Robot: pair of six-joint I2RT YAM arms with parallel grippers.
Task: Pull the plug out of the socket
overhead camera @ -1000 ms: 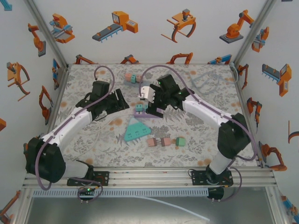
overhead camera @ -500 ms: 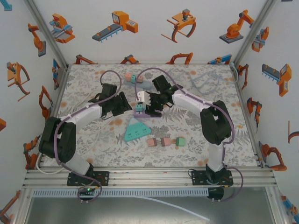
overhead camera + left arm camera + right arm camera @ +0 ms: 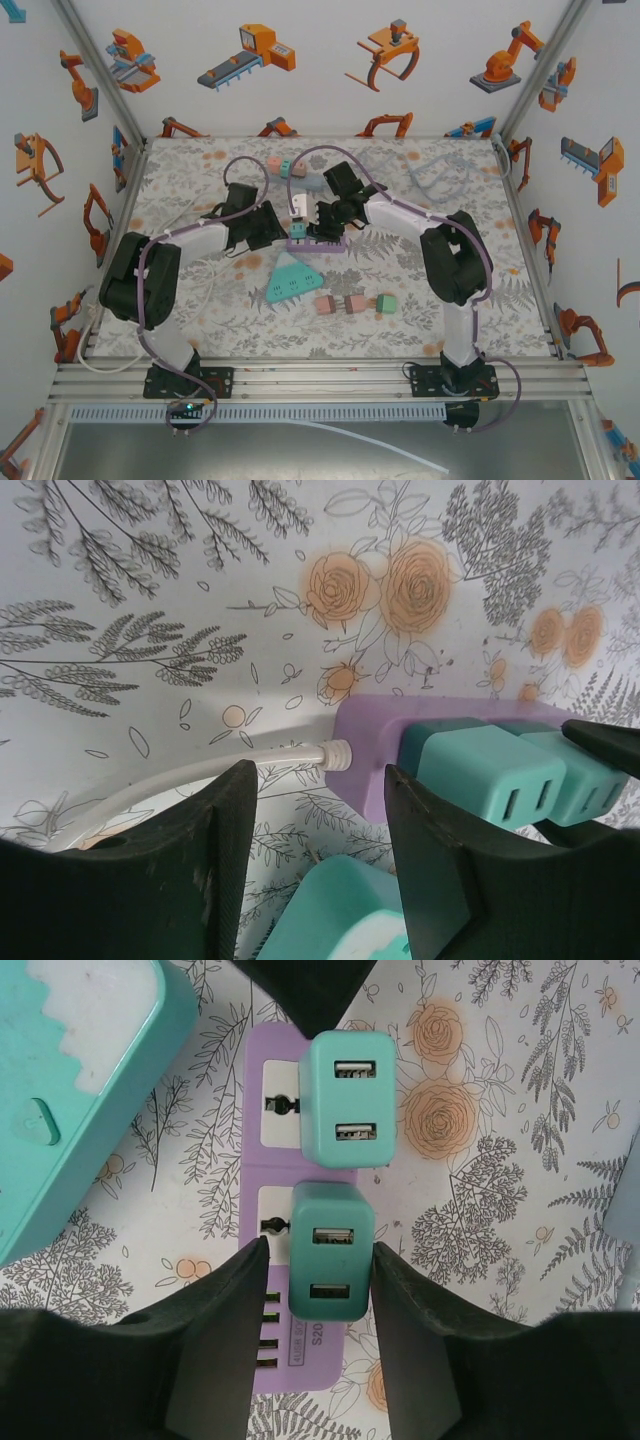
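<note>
Plug: the teal plug (image 3: 330,1265) has two USB holes on top. It is still pushed into the purple power strip (image 3: 275,1175), near the middle of the strip.
Where it is: about the middle of the table (image 3: 220,310), a little toward the back, between the two grippers.
Right gripper: the right gripper (image 3: 320,1244) has one black finger on each side of the teal plug. One finger looks like it touches the plug's side. A thin bit of purple shows between the plug and the other finger. I cannot tell if it is squeezing the plug.
Other plug: the other teal plug (image 3: 347,1100) looks the same. It sits in the strip just beside the first one, on the cable side.
Left gripper: the left gripper (image 3: 320,775) has its jaws apart, with nothing pinched. The white cable (image 3: 180,795) and the cable end of the strip lie in the gap between its fingers. One finger stands in front of the strip, next to the other teal plug.
Teal box: a teal box (image 3: 290,280) shaped like a triangle lies just beside the strip, on the robot's side.
Small blocks: three small blocks (image 3: 352,303), pink and green, lie in a row nearer the robot.
Table: it has a cloth with grey leaves and orange flowers.
</note>
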